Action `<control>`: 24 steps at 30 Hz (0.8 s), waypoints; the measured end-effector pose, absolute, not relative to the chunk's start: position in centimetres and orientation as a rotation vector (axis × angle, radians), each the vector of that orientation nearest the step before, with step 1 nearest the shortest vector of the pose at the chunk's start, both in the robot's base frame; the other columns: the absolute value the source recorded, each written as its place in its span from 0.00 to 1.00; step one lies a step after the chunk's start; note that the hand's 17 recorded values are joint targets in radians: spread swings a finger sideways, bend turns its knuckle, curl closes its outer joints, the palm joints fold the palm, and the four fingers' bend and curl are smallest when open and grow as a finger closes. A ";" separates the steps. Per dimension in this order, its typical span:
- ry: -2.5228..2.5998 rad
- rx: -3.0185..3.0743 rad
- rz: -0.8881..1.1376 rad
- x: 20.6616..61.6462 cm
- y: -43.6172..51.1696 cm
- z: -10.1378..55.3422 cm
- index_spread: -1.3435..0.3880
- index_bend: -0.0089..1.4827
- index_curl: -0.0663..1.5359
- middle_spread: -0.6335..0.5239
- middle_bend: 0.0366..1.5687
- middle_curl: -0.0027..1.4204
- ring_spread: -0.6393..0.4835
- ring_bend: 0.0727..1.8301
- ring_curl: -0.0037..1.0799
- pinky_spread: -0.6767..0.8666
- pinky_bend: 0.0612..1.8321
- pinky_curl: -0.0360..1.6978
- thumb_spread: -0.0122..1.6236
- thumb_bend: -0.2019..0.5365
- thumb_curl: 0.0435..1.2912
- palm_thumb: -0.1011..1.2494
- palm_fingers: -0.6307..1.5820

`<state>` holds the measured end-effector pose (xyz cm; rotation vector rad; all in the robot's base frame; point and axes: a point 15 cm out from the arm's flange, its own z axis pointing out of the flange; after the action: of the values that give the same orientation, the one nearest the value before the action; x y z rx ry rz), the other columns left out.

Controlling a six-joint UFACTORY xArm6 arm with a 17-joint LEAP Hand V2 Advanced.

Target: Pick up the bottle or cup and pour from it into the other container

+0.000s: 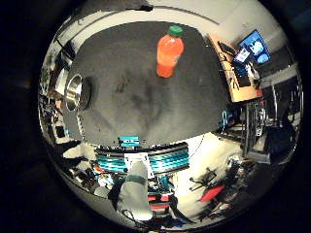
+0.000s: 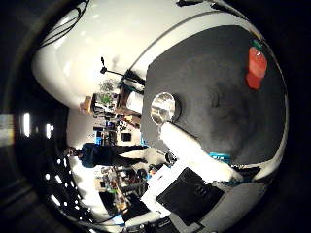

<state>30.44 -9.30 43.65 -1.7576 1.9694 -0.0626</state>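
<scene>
An orange bottle (image 1: 170,53) with a green cap stands upright on the dark table top (image 1: 136,68). A shiny metal cup (image 1: 76,92) stands near the table's edge, well away from the bottle. The right thumb side palm view also shows the bottle (image 2: 257,63) and the metal cup (image 2: 163,105) on the dark top. My hand (image 2: 199,155) is high above the table and far from both things. A white robot arm reaches out straight in the right thumb side palm view. A white robot arm and teal parts show in the right little finger side palm view.
A wooden desk (image 1: 238,73) with lit monitors (image 1: 251,44) stands beside the table on the bottle's side. Cluttered equipment (image 1: 209,180) lies past the table's near edge. A white wall (image 2: 107,39) rises behind the table.
</scene>
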 end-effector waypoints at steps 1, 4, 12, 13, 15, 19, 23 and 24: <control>1.962 -1.723 -0.072 30.5 -9.9 44.0 0.61 0.12 0.22 0.54 0.16 0.25 0.68 0.22 0.22 0.72 0.39 0.02 0.67 0.24 0.21 0.48 0.44; 1.921 -1.635 -0.115 30.9 -11.7 45.4 0.61 0.12 0.22 0.54 0.17 0.25 0.65 0.24 0.22 0.72 0.41 0.02 0.67 0.24 0.21 0.48 0.46; 1.872 -1.450 -0.136 31.8 -17.8 45.3 0.61 0.12 0.23 0.52 0.20 0.26 0.61 0.29 0.21 0.71 0.43 0.01 0.66 0.24 0.22 0.49 0.47; 1.864 -1.450 -0.131 32.0 -18.3 44.9 0.61 0.12 0.23 0.52 0.21 0.26 0.61 0.29 0.20 0.71 0.43 0.01 0.66 0.24 0.22 0.49 0.47; 1.859 -1.447 -0.123 32.3 -19.0 44.5 0.61 0.12 0.23 0.52 0.21 0.26 0.60 0.30 0.20 0.71 0.43 0.01 0.65 0.24 0.22 0.48 0.46; 1.832 -1.415 -0.083 33.3 -20.8 43.1 0.62 0.12 0.23 0.52 0.22 0.26 0.60 0.31 0.20 0.70 0.45 0.02 0.65 0.24 0.21 0.46 0.44; 1.803 -1.357 -0.051 33.8 -23.1 41.1 0.63 0.12 0.23 0.54 0.22 0.26 0.60 0.32 0.19 0.70 0.46 0.01 0.65 0.24 0.21 0.46 0.43; 1.792 -1.349 -0.049 33.9 -23.7 40.6 0.63 0.12 0.23 0.54 0.22 0.26 0.60 0.32 0.19 0.70 0.46 0.02 0.65 0.24 0.21 0.46 0.43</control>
<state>33.91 -23.74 40.63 -1.3494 1.7924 -0.0493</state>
